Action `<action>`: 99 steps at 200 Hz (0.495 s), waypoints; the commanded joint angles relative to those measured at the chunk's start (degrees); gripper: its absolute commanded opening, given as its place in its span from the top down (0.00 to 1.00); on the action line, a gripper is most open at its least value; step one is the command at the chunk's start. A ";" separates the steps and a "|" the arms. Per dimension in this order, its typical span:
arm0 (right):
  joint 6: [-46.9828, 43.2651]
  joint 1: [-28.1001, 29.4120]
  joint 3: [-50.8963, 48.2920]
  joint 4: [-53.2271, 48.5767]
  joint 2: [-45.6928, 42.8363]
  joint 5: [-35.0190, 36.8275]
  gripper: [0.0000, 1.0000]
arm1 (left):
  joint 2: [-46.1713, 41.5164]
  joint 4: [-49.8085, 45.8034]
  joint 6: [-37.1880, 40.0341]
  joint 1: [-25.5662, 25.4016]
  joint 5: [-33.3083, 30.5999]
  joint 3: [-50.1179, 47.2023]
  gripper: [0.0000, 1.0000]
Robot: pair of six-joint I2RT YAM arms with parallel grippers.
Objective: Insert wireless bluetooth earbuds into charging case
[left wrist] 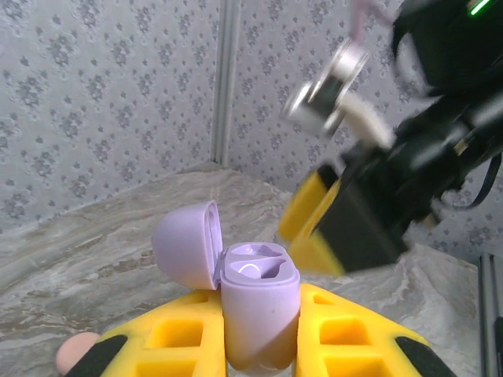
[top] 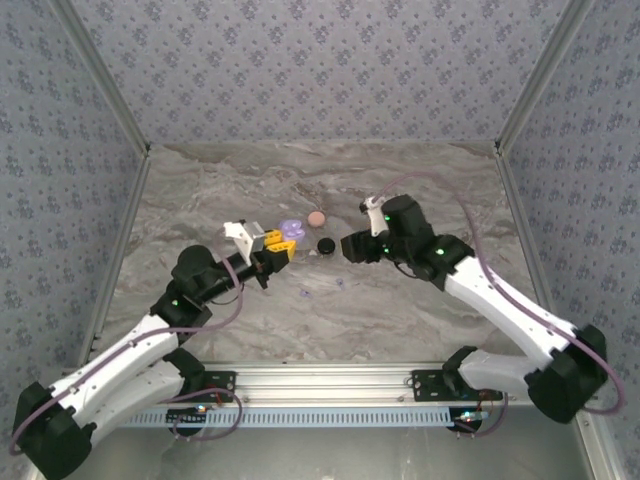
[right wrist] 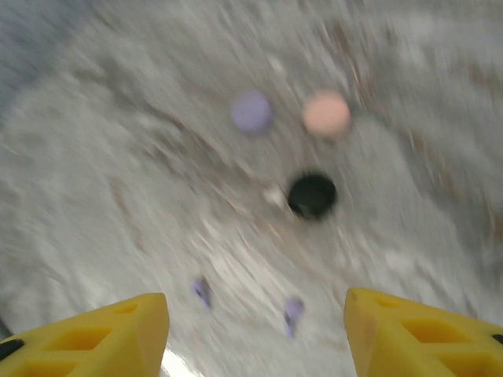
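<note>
My left gripper (top: 280,243) (left wrist: 259,302) is shut on a lavender charging case (left wrist: 259,314) (top: 290,229). The case stands upright between the yellow fingers, and its lid (left wrist: 187,243) hangs open to the left with both wells bare. Two lavender earbuds (top: 305,293) (top: 340,284) lie on the table in front of the case. In the blurred right wrist view they are small smears (right wrist: 202,290) (right wrist: 292,314). My right gripper (top: 350,246) (right wrist: 255,305) is open with nothing between its fingers. It hangs just right of the case, above the table.
A pink round case (top: 317,218) (right wrist: 326,114) and a black round case (top: 326,244) (right wrist: 312,195) sit shut on the marble table (top: 420,180). A blurred lavender round shape (right wrist: 251,111) lies left of the pink one. Patterned walls enclose the back and sides.
</note>
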 commanded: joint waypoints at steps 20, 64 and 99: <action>3.09 6.20 3.97 -8.50 13.14 2.41 0.41 | -6.10 0.98 2.31 -0.39 -3.12 -1.65 1.00; 4.30 14.05 11.31 -7.82 26.58 4.25 0.47 | -14.69 -1.89 3.32 -0.39 -6.14 -4.20 1.00; 4.38 17.79 19.71 -12.58 35.19 8.12 0.50 | -20.44 -5.95 4.21 -0.38 -6.69 -4.57 1.00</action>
